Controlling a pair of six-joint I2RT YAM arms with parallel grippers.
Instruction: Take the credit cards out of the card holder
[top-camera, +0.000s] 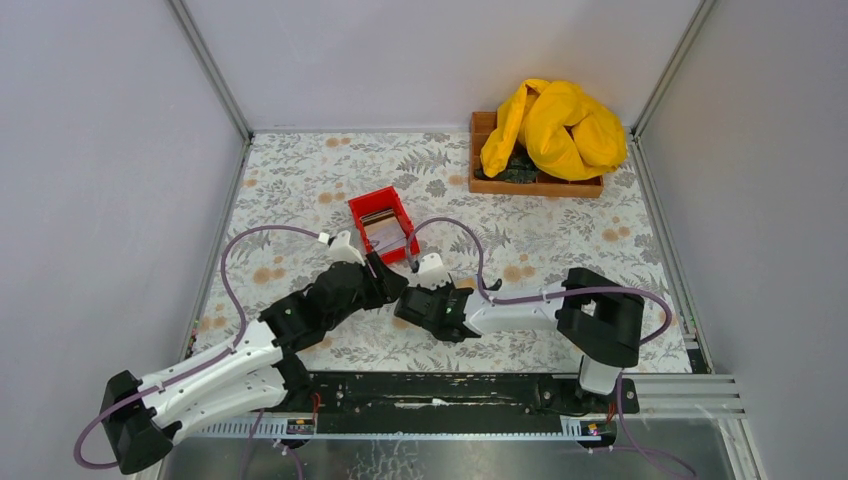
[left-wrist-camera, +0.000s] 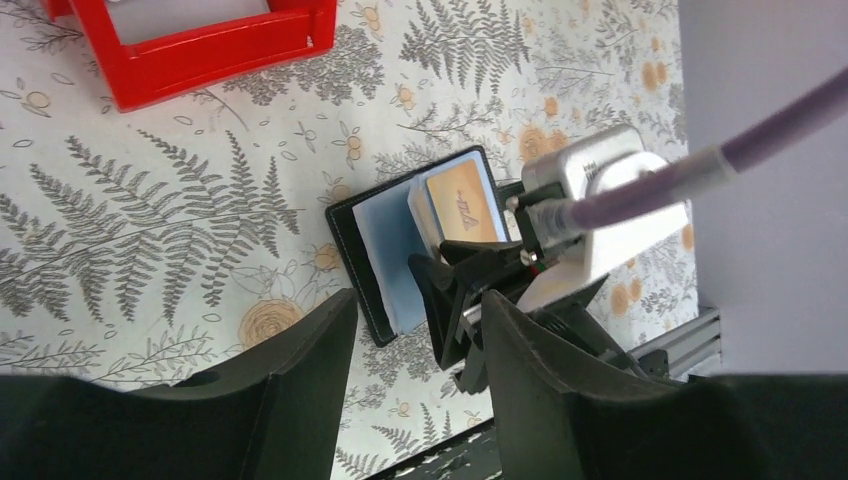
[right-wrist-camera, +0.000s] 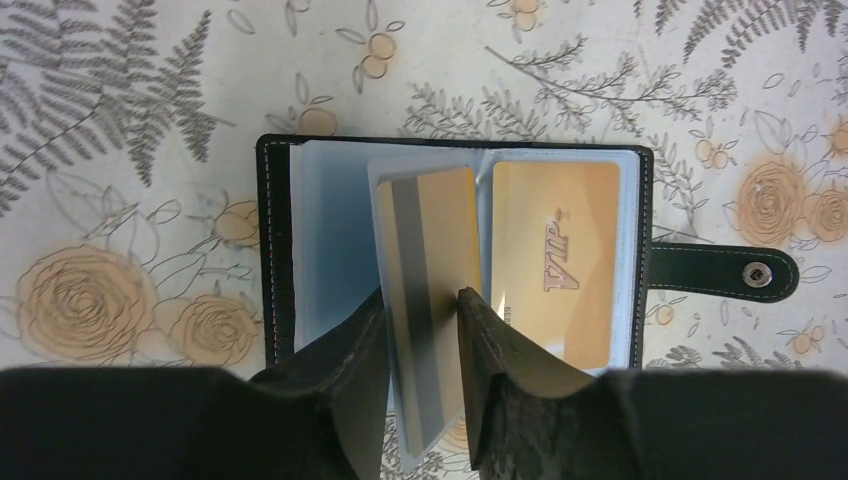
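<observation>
— Card holder (right-wrist-camera: 275, 250)?
— Open flat on the floral table (top-camera: 300, 180), just in front of one red bin (top-camera: 358, 208). Two gold cards show: striped card (right-wrist-camera: 425, 260), VIP card (right-wrist-camera: 555, 260).
— Grippers?
— Right gripper (right-wrist-camera: 422, 300) covers it, fingers parted astride the striped card. Left gripper (left-wrist-camera: 418, 297) hovers, open, empty. One wooden tray (top-camera: 540, 187), far right.

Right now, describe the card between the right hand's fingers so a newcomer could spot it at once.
On the floral table, near the red bin, the black card holder lies open. On its middle leaf, between the fingers of the right hand, is a gold card. Its dark stripe distinguishes it from the adjacent VIP card.
</observation>
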